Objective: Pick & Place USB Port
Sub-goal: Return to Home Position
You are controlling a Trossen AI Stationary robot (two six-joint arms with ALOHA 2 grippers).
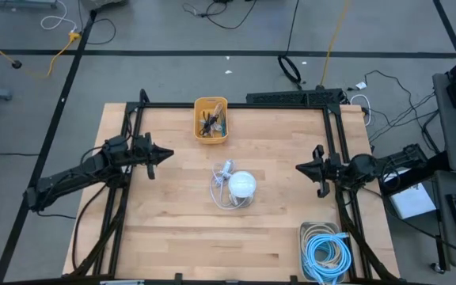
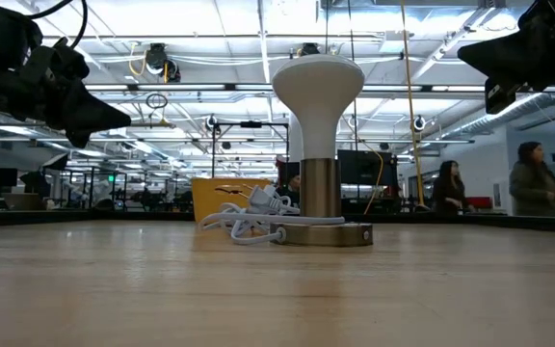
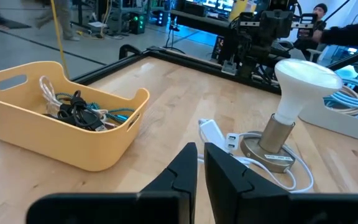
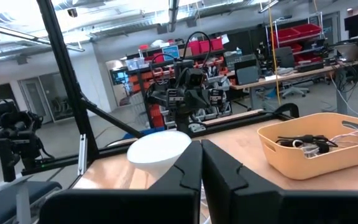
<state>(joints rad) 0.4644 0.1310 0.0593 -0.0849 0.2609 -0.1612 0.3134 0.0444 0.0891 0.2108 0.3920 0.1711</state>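
Wood planking makes up the table [image 1: 172, 237], ringed by a black frame, and both dark arms hang above its side edges, well apart from everything on it. The left gripper [image 1: 167, 153] points in from the left and the right gripper [image 1: 301, 167] from the right; in each wrist view the fingers stand nearly together with only a slit between them, holding nothing. At the near right corner sits the gray bin [image 1: 302, 237], filled by a coiled blue cable [image 1: 327, 253]. At the far middle stands the yellow bin [image 1: 210, 100] with a tangle of dark and light cables [image 1: 210, 123]. Between the grippers, at the table's centre, is a white mushroom-head lamp [image 1: 241, 185] on a metal base, its white cord [image 1: 222, 194] looped loosely on its left side and ending in a white plug [image 1: 228, 167]. No loose USB piece shows on the bare wood, so the sorting looks finished. The risk now is small: a low or inward swing while retracting could snag the cord or tip the top-heavy lamp, and the right arm folding down could nudge the gray bin beside its base.
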